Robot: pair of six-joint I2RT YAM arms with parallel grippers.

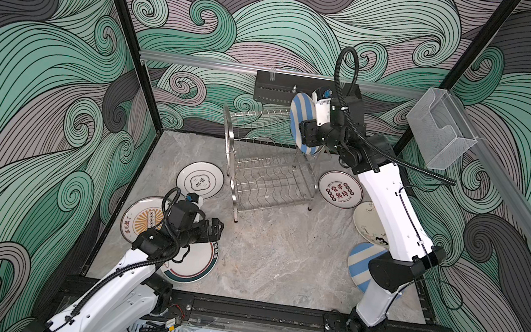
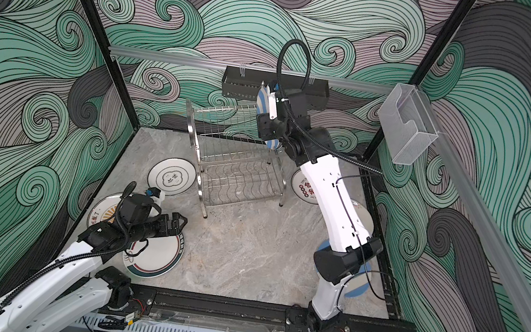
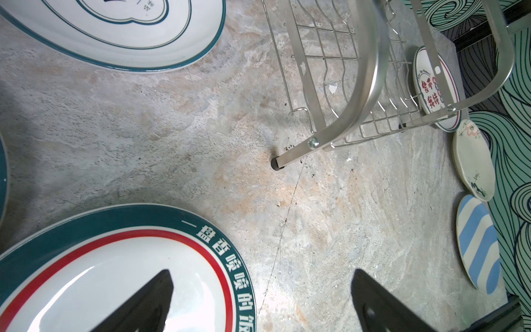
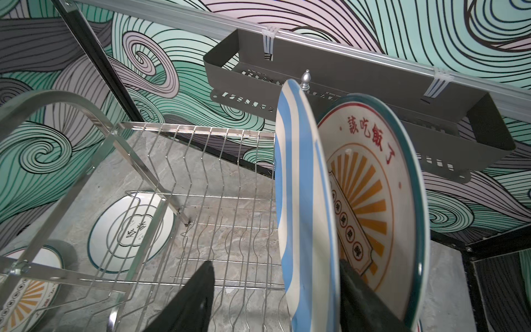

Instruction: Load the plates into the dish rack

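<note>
The dish rack [image 1: 267, 170] stands at the back of the table. In its upper tier a blue-white striped plate [image 4: 304, 201] stands on edge, with an orange sunburst plate [image 4: 373, 184] just behind it. My right gripper [image 4: 277, 263] is open around the striped plate: one finger lies against its back and the other stands clear of its face. Low at the front left, my left gripper [image 3: 264, 304] is open and empty over the edge of a teal-and-red-rimmed plate [image 3: 115, 273].
Flat on the table lie a teal-rimmed plate [image 1: 200, 179], a sunburst plate [image 1: 140, 218], a red-black character plate [image 1: 340, 188], a cream plate [image 1: 367, 221] and a striped plate [image 1: 358, 261]. A black perforated tray [image 1: 278, 89] and a clear box [image 1: 438, 131] hang on the rails.
</note>
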